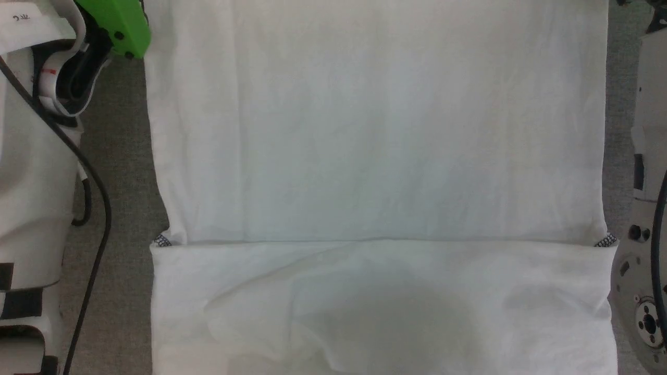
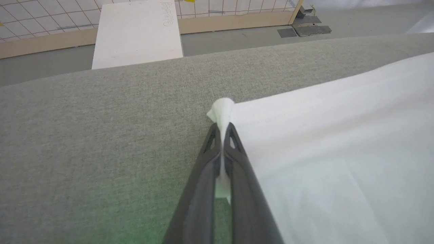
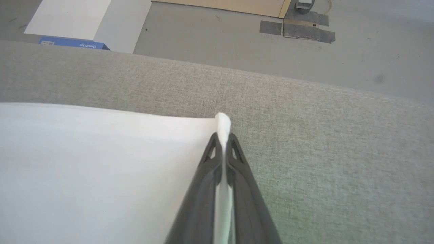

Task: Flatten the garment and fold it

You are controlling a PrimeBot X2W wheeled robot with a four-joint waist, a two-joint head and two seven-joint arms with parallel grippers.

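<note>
A grey fabric surface (image 2: pixel 101 142) fronts a grey floor (image 3: pixel 210 37), a white board (image 2: pixel 137 32) and a tiled wall (image 2: pixel 40 17).

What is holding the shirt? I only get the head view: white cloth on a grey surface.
Observer: Left wrist view: the left jaws are shut on a corner of the shirt.
Operator: And the other side?
Observer: Right wrist view: the right jaws pinch another corner the same way.
Operator: Anything beyond the grey surface?
Observer: Yes, a white box past its far edge.
</note>
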